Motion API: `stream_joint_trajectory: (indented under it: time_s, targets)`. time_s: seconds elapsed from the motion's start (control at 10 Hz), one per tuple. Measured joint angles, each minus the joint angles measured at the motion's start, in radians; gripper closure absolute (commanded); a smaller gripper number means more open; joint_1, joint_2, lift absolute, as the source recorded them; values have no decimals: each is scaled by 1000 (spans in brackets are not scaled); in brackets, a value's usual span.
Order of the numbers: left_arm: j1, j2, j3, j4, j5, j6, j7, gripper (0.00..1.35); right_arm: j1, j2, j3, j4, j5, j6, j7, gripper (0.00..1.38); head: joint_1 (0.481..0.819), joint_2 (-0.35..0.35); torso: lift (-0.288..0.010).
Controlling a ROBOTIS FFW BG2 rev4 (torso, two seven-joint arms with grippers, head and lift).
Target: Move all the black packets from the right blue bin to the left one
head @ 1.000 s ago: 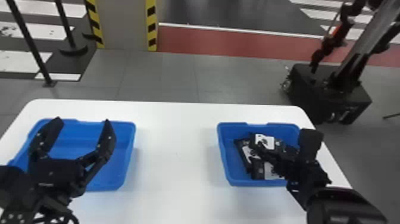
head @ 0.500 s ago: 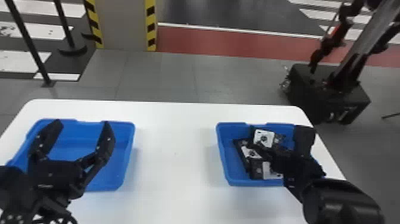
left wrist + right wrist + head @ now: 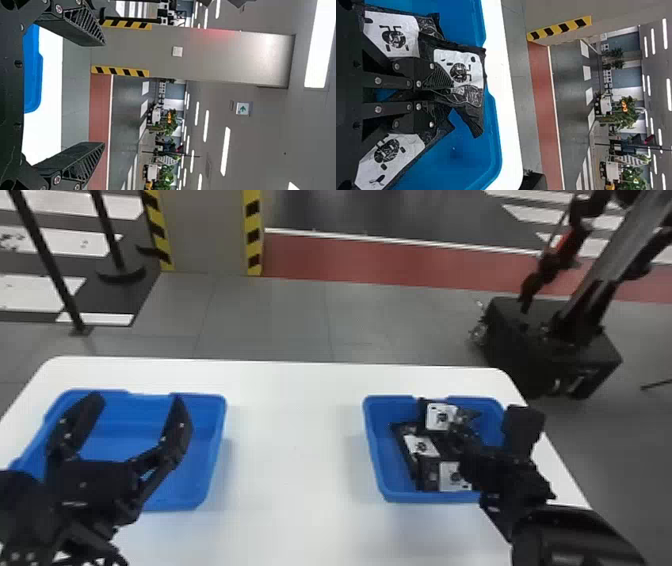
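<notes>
Right end effector grasping a black packet, long axis left to right, in right blue bin

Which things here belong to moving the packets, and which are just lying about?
For the job:
black packets with white labels
right blue plastic bin
left blue plastic bin
white table
black left gripper
black right gripper

Only around:
grey pillar with yellow-black striped edges
slim black posts
black boxy machine base
</notes>
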Motion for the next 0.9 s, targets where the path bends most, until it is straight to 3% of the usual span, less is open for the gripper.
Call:
stream_joint_trajectory:
  time_s: [0.2, 0.5, 0.7, 0.9]
  targets:
    - [0, 0, -2, 0, 0, -1, 0, 134, 20, 0, 0, -4, -19, -31, 0, 1159, 695, -145, -110]
    - [7, 0, 2, 0, 23, -9, 0, 134, 153, 11, 3, -165, -156, -91, 45, 1159, 695, -112, -110]
    - [25, 0, 2, 1, 108, 23, 0, 134, 202, 21, 4, -259, -282, -137, 153, 1159, 695, -73, -110]
    - [33, 0, -1, 3, 195, 28, 0, 147, 192, 27, 7, -282, -410, -94, 310, 1159, 695, -11, -110]
